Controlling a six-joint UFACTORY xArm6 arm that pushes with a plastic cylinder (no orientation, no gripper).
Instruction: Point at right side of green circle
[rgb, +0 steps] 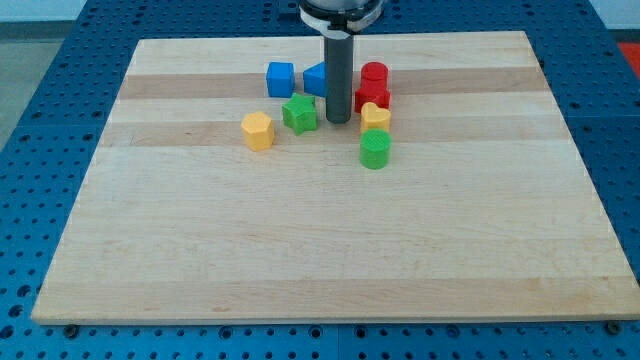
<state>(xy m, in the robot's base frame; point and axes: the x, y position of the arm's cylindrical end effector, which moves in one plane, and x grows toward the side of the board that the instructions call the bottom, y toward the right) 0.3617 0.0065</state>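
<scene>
Going from the frame's left, the yellow block, roughly hexagonal, sits alone in the upper-middle of the wooden board, with the blue cube above and to its right. Next comes the green star, a lobed block just below the blue cube. Behind the rod a second blue block shows only partly, but enough to make out a triangular shape. The rod comes down from the top centre of the frame; there is no claw here, nothing that opens or closes, and the rod grasps nothing. My tip rests on the board in the gap between the green star on its left and the small yellow block on its right, close to both; whether it touches either cannot be told. Right of the rod two red blocks stack up the frame: a red cylinder and a red block just below it, touching or nearly so. The green circle, an upright cylinder with its round face up and no long axis along the board, lies just below the small yellow block, down and to the right of my tip and near it but apart; the tip is off its upper left.
</scene>
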